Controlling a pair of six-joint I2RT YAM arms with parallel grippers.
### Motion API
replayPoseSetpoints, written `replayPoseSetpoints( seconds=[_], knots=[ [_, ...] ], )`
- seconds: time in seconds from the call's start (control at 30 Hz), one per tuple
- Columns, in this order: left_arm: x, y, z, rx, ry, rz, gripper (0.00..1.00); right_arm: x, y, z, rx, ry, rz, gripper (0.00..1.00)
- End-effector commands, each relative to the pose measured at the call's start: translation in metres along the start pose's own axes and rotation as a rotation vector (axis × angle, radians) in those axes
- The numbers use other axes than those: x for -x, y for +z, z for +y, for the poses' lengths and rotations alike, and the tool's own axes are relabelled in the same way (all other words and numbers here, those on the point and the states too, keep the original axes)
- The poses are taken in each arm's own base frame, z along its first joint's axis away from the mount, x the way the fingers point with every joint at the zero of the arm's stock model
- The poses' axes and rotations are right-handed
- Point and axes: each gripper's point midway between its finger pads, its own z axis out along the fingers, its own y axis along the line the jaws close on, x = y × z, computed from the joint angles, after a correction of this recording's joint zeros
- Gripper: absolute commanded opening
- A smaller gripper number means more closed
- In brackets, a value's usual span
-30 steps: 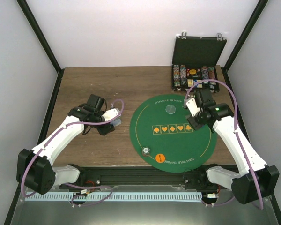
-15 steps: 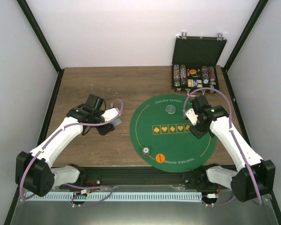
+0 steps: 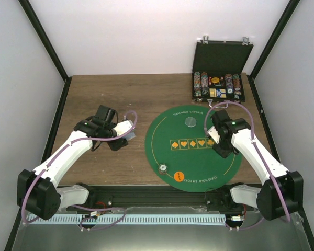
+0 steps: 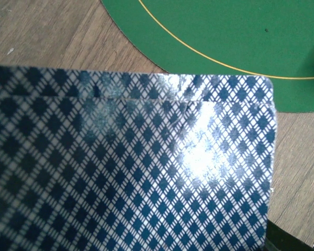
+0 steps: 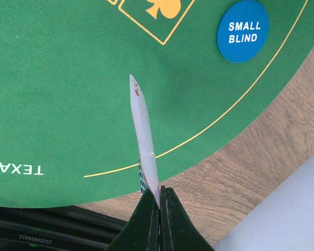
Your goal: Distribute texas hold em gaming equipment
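A card [image 5: 144, 141] is pinched edge-on at its lower end between the pressed-together fingers of the right gripper [image 5: 160, 196], and is held over the right part of the mat [image 3: 199, 162], near its yellow ring. A stack [image 4: 131, 162] of blue-diamond-backed cards is gripped by the left gripper [image 3: 126, 133] over bare wood just left of the mat. It fills the wrist view, so the fingers themselves are hardly seen.

The case [image 3: 220, 86] stands just beyond the mat's far right rim with its lid raised upright – rows of chips [image 3: 201, 83] are packed inside on edge.

On the mat, a grey disc [image 3: 190, 121] lies toward the far side, a striped disc [image 3: 162, 168] and an orange disc [image 3: 179, 177] lie near the front rim, and a blue disc [image 5: 242, 31] marked SMALL BLIND is seen by the right rim. Open felt is left around the printed suit row – and a wide stretch of table [image 3: 104, 97] left of the mat.
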Motion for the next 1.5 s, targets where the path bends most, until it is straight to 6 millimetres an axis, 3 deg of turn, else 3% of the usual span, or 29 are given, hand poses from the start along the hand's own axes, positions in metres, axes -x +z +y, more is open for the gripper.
replayPoseSetpoints(
  seconds=[0.0,0.2,0.27,0.33,0.4,0.47,0.57,0.7,0.8,1.1,1.3,1.47],
  knots=[
    [0.005,-0.004,-0.001,0.004,0.0,-0.037,0.58,-0.003,0.001,-0.006,-0.025,-0.018,0.025,0.01],
    [0.005,-0.003,0.0,0.003,-0.001,-0.035,0.58,0.031,-0.019,0.014,0.124,-0.022,-0.151,0.01],
    [0.005,-0.002,-0.001,0.0,-0.002,-0.031,0.58,0.041,-0.03,0.031,0.203,-0.058,-0.222,0.01],
    [0.005,-0.001,0.0,0.002,-0.001,-0.028,0.58,0.049,-0.045,0.063,0.331,-0.157,-0.298,0.01],
    [0.004,-0.001,0.0,0.003,-0.005,-0.025,0.58,0.046,-0.056,0.097,0.442,-0.284,-0.335,0.01],
    [0.004,-0.001,0.001,0.005,-0.006,-0.023,0.58,0.038,-0.057,0.117,0.494,-0.354,-0.31,0.01],
    [0.002,0.0,0.001,0.005,-0.006,-0.016,0.58,0.024,-0.058,0.137,0.581,-0.416,-0.263,0.01],
    [0.001,0.001,0.001,0.006,-0.009,-0.01,0.58,0.021,-0.07,0.155,0.635,-0.483,-0.302,0.01],
    [0.001,0.001,0.002,0.007,-0.009,-0.009,0.58,0.015,-0.065,0.167,0.677,-0.527,-0.27,0.01],
    [-0.001,0.004,0.002,0.003,-0.011,0.005,0.58,0.002,-0.042,0.186,0.727,-0.731,-0.193,0.01],
    [-0.001,0.006,0.002,0.001,-0.013,0.013,0.58,-0.004,-0.002,0.176,0.623,-0.794,-0.063,0.01],
    [-0.001,0.006,0.002,0.001,-0.013,0.012,0.58,0.017,0.014,0.168,0.499,-0.843,-0.093,0.01]
  ],
)
